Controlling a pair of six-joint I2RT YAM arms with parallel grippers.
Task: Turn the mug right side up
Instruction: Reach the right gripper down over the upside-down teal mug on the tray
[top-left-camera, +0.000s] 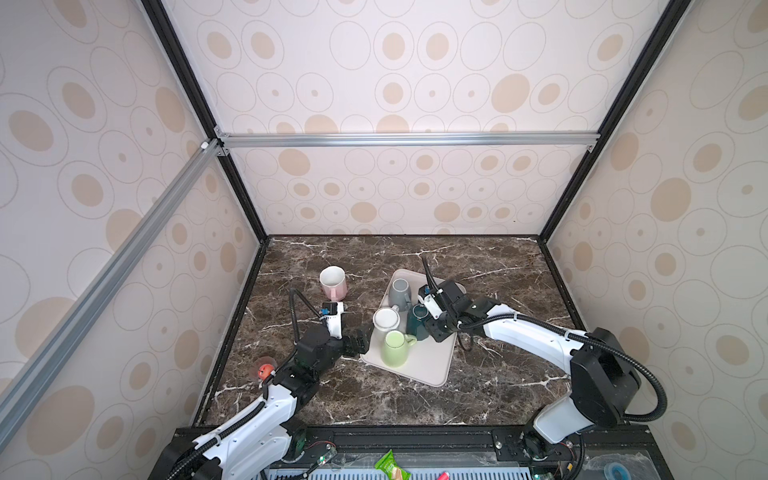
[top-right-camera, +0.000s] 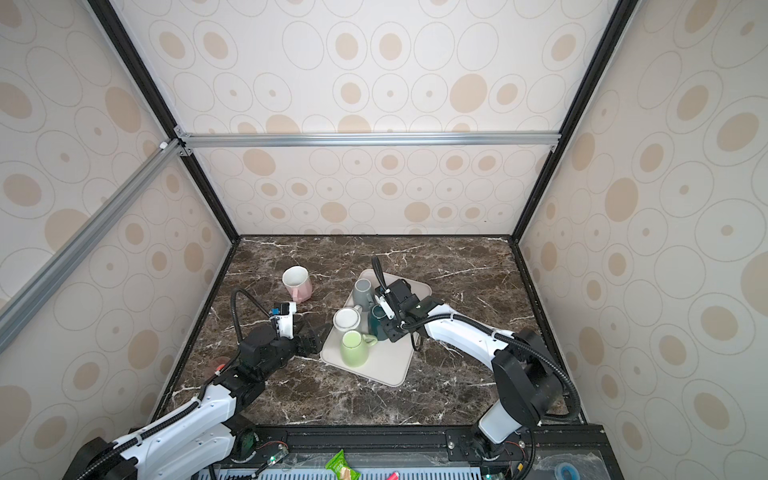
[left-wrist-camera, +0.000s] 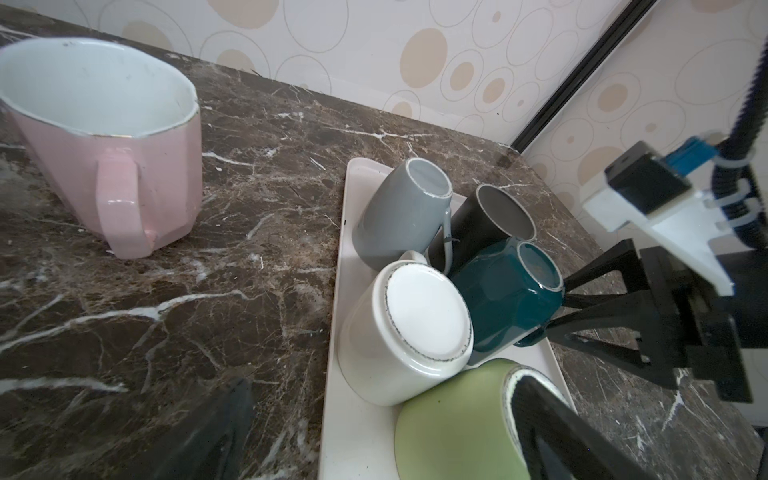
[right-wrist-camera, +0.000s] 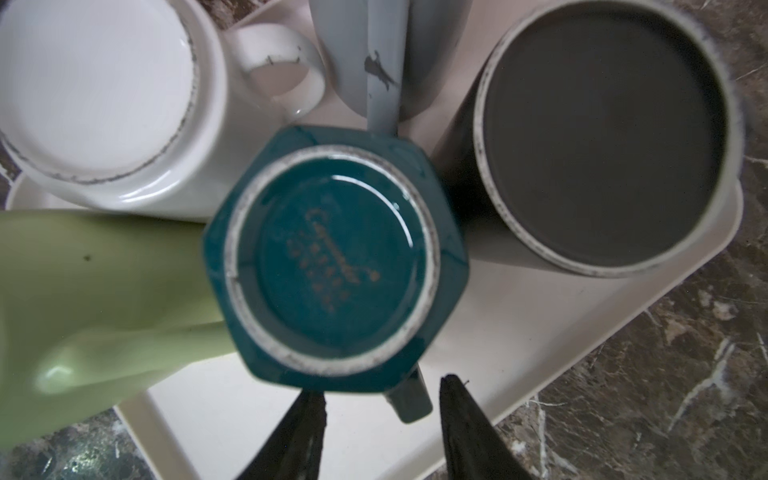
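Note:
A teal mug (top-left-camera: 417, 322) (top-right-camera: 378, 322) (right-wrist-camera: 332, 257) stands upside down on a cream tray (top-left-camera: 419, 365) (right-wrist-camera: 519, 332), its base ring facing up. My right gripper (top-left-camera: 428, 322) (right-wrist-camera: 382, 388) (left-wrist-camera: 557, 307) is low beside it. The jaws straddle the teal handle (right-wrist-camera: 409, 399) with a gap showing on each side; one fingertip runs under the mug's body. My left gripper (top-left-camera: 361, 336) (left-wrist-camera: 386, 436) hangs wide open at the tray's left edge, next to a green mug (top-left-camera: 395, 349) (left-wrist-camera: 453, 428), holding nothing.
Also upside down on the tray are a grey mug (top-left-camera: 400, 293), a white mug (top-left-camera: 386, 320) and a dark mug (right-wrist-camera: 602, 141), packed tight around the teal one. A pink mug (top-left-camera: 333, 282) (left-wrist-camera: 108, 137) stands upright on the marble left of the tray. Walls enclose three sides.

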